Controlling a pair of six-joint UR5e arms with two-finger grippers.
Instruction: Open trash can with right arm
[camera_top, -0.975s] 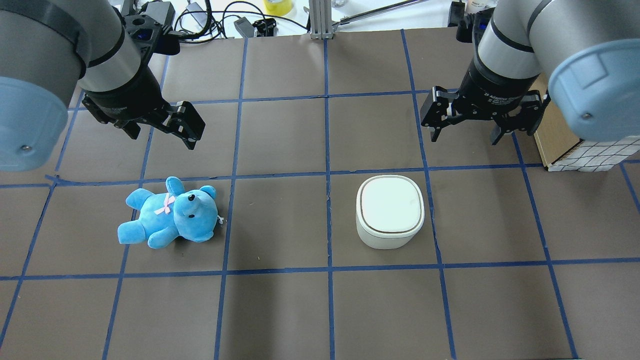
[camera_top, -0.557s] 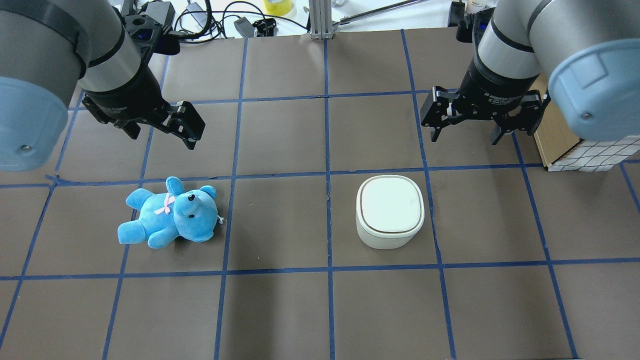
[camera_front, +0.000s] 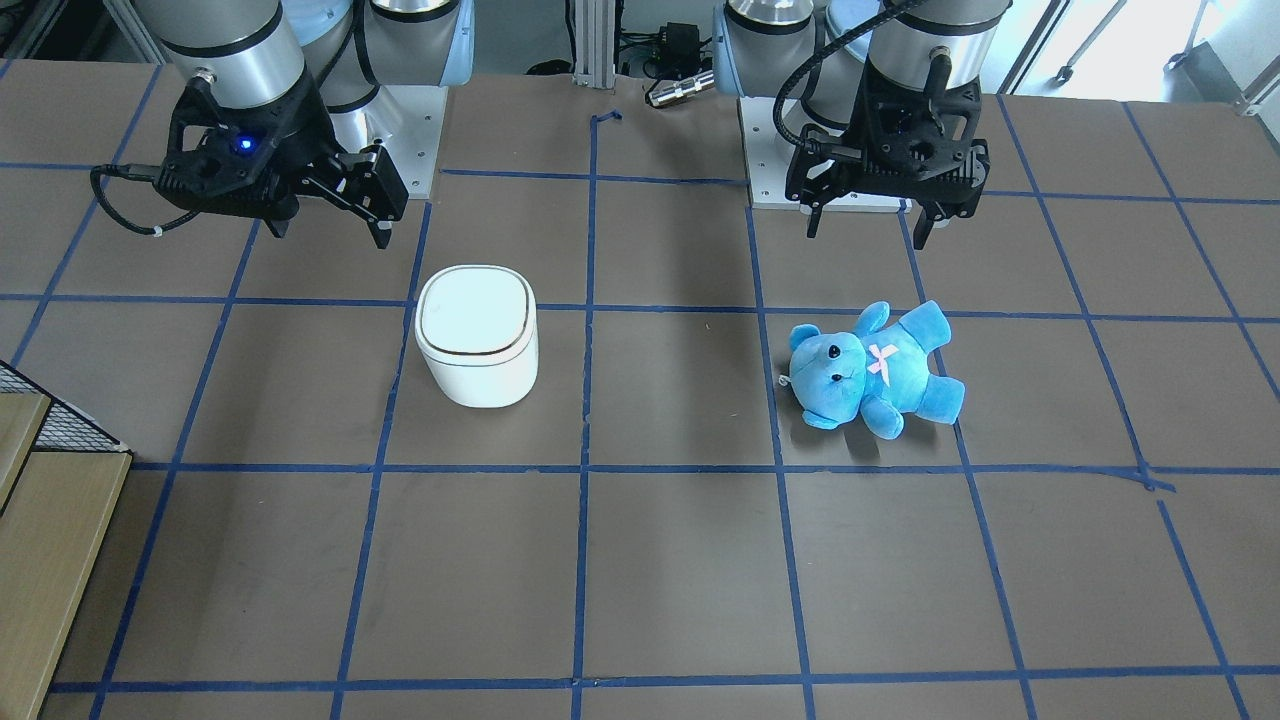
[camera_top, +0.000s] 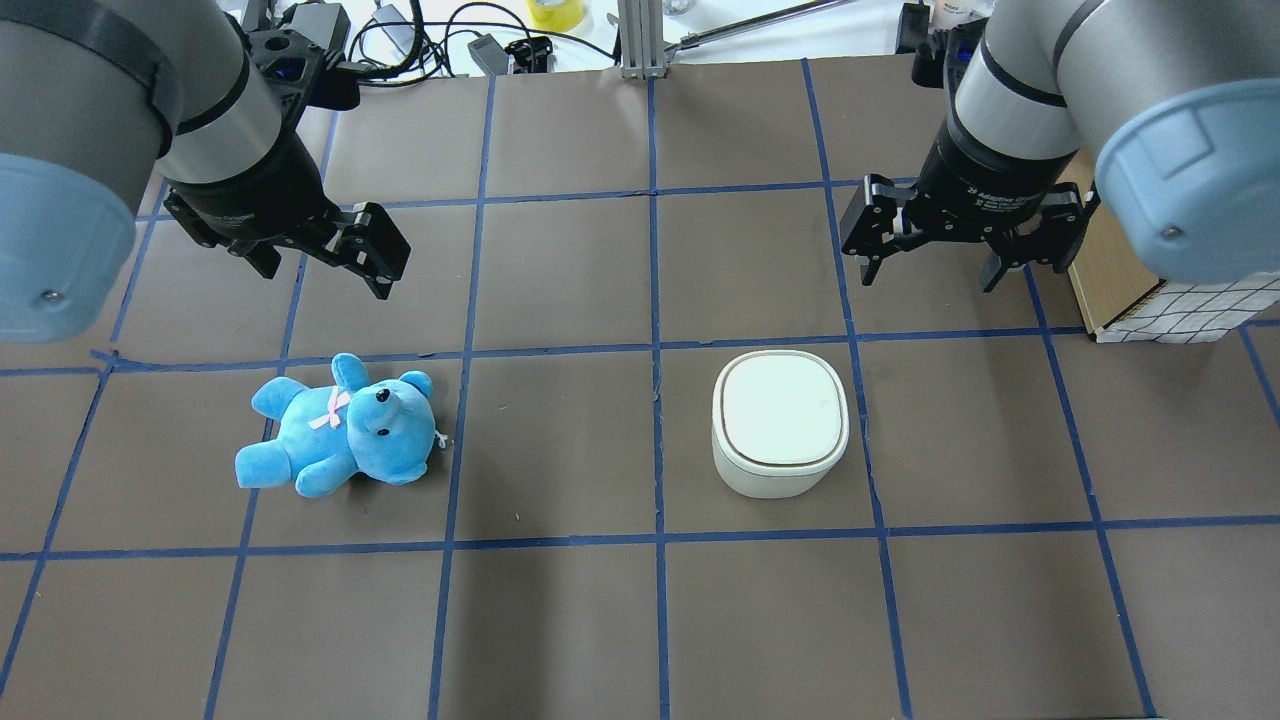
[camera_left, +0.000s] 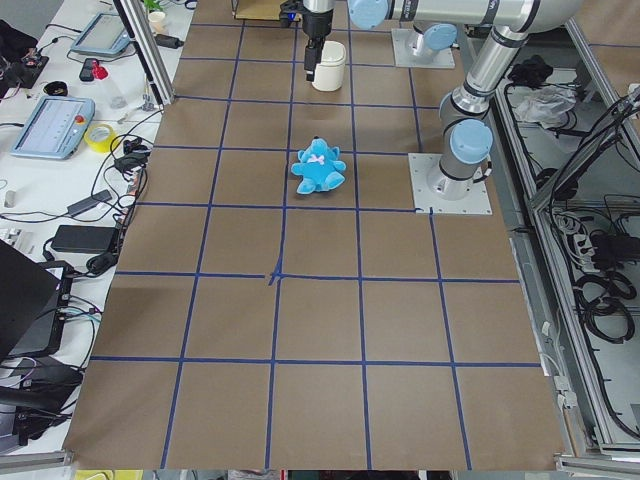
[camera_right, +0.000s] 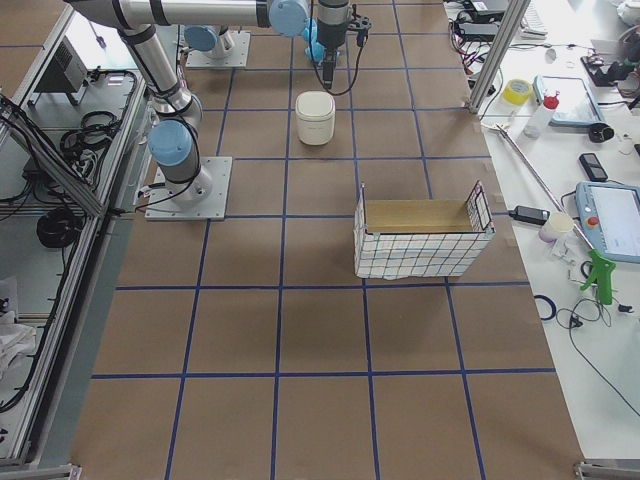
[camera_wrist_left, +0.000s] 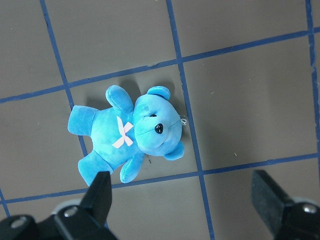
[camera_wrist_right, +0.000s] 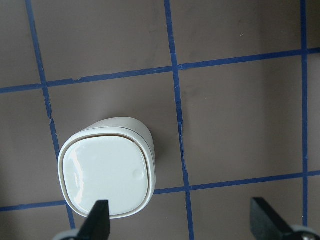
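The white trash can (camera_top: 780, 422) stands on the table with its lid shut; it also shows in the front view (camera_front: 476, 335) and the right wrist view (camera_wrist_right: 107, 175). My right gripper (camera_top: 932, 272), with a blue light in the front view (camera_front: 330, 228), is open and empty. It hovers above the table, behind the can and a little to its right, not touching it. My left gripper (camera_top: 325, 275) is open and empty above the table behind a blue teddy bear (camera_top: 340, 428).
A wire-mesh box with a wooden inside (camera_top: 1150, 290) stands at the table's right edge, close to my right arm; it also shows in the right side view (camera_right: 420, 235). Cables and small devices (camera_top: 420, 40) lie past the table's far edge.
My right arm has shifted only very slightly. The can, the bear and my left arm have not moved.
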